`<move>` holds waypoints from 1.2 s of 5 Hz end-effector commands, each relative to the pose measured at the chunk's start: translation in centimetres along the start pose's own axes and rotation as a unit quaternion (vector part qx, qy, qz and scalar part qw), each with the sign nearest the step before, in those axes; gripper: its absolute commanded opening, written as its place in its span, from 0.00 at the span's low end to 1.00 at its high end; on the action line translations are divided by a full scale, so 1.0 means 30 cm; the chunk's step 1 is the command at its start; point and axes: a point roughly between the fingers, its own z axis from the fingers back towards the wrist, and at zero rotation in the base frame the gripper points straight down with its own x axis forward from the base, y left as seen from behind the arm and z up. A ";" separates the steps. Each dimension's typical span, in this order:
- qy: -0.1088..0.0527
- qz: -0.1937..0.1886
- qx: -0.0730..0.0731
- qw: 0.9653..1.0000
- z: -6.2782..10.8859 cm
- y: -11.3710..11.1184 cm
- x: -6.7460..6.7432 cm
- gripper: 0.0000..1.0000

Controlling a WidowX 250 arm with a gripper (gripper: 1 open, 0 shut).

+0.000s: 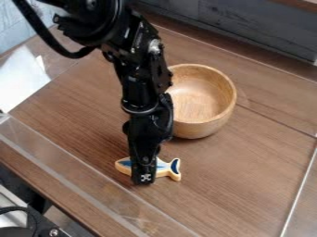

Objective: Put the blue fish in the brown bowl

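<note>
Pincer shut on the blue fish, long axis crosswise, tail pointing image-right.

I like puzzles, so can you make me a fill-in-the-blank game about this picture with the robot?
The toy fish lies on a table made of ____.
The black gripper is down at the toy ____.
The round thing with the open top, partly behind the arm, is a ____.
The toy fish's tail points to the ____ side of the picture.

Missing words, in order: wood; fish; bowl; right.
</note>
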 end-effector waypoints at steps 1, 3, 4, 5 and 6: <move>-0.012 0.005 0.011 1.000 0.023 0.020 0.012 0.00; -0.014 0.004 0.009 1.000 0.024 0.016 0.011 0.00; -0.014 0.003 0.008 1.000 0.024 0.014 0.011 0.00; -0.015 0.002 0.007 1.000 0.024 0.012 0.011 0.00; -0.016 0.002 0.006 1.000 0.024 0.010 0.011 0.00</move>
